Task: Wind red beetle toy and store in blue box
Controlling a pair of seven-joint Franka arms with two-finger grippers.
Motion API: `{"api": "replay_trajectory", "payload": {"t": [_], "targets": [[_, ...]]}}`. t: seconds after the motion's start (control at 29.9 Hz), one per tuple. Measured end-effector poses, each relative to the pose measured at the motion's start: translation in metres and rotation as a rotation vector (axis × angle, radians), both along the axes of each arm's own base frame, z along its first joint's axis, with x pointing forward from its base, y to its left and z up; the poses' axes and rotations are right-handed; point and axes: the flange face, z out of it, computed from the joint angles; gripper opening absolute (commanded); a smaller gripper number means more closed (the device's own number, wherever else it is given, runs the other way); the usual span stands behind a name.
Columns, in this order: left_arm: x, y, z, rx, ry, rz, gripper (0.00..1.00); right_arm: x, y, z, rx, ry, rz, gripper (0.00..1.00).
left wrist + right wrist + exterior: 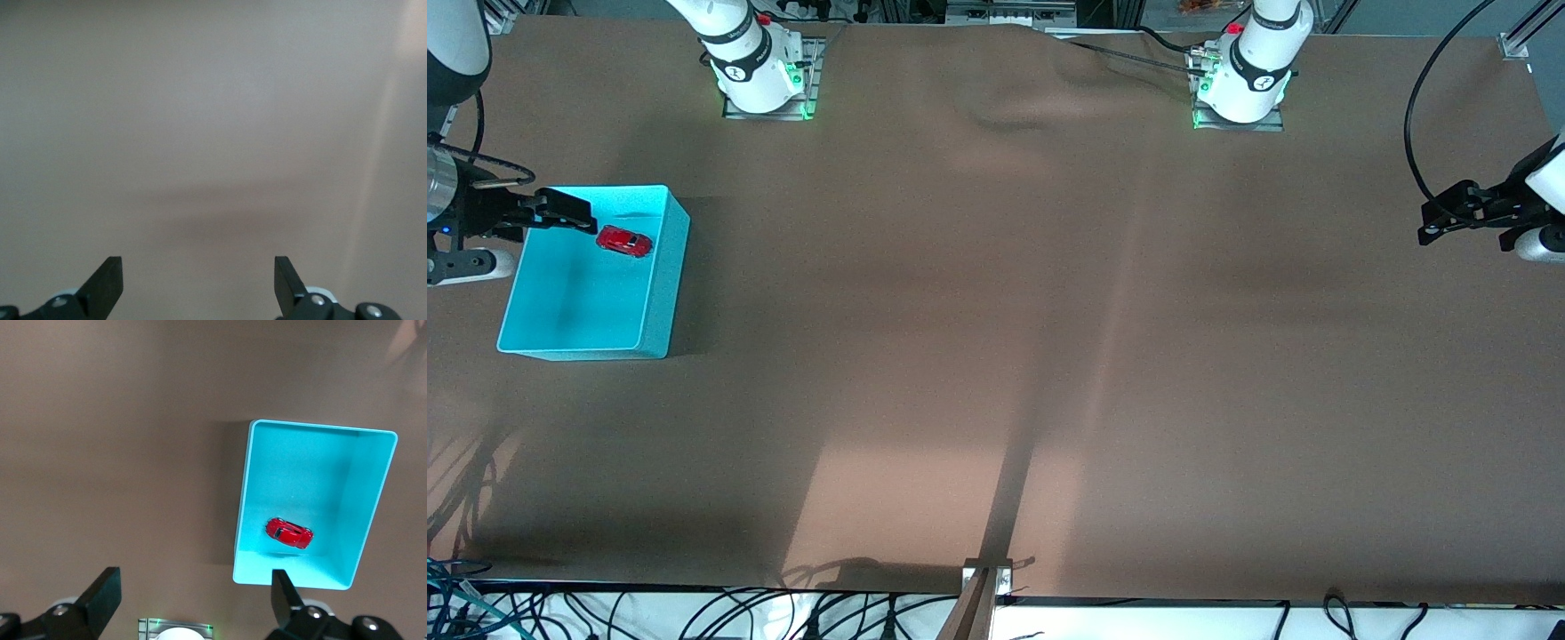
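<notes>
Here the right gripper (569,213) hangs over the blue box (660,293) at the right arm's end of the table (996,356), its jaws spread wide and holding nothing. The box is smooth cyan plastic with rounded corners; the glossy red beetle toy (623,241) lies inside, near the wall farthest from the front camera. The right wrist view shows the toy's (289,533) dark windows and the box (370,513) from above. The left gripper (1458,213) waits, jaws open, over bare matte brown table (213,133).
</notes>
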Motion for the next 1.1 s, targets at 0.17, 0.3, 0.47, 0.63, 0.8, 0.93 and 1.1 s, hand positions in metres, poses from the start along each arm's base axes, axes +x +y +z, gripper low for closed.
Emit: {"api": "replay_trajectory", "payload": {"t": [0.17, 0.3, 0.47, 0.63, 0.8, 0.93, 1.1], "targets": [[0.0, 0.0, 0.001, 0.0, -0.003, 0.0, 1.0, 0.006, 0.0, 0.007, -0.025, -0.06, 0.006, 1.0], [0.0, 0.0, 0.003, 0.0, -0.006, 0.0, 1.0, 0.003, 0.006, 0.011, -0.029, -0.086, 0.014, 1.0], [0.0, 0.0, 0.003, 0.0, -0.007, 0.0, 1.0, -0.017, 0.013, 0.014, -0.042, -0.119, 0.003, 1.0], [0.0, 0.0, 0.003, 0.0, -0.007, 0.0, 1.0, -0.049, 0.019, 0.015, -0.052, -0.125, -0.001, 1.0], [0.0, 0.0, 0.004, 0.0, -0.008, 0.0, 1.0, -0.067, 0.022, 0.019, -0.05, -0.128, -0.004, 1.0], [0.0, 0.0, 0.005, 0.0, -0.01, 0.0, 1.0, -0.067, 0.024, 0.019, -0.049, -0.128, -0.002, 1.0], [0.001, 0.0, 0.006, 0.001, -0.012, 0.0, 1.0, -0.065, 0.026, 0.016, -0.045, -0.125, 0.002, 1.0]]}}
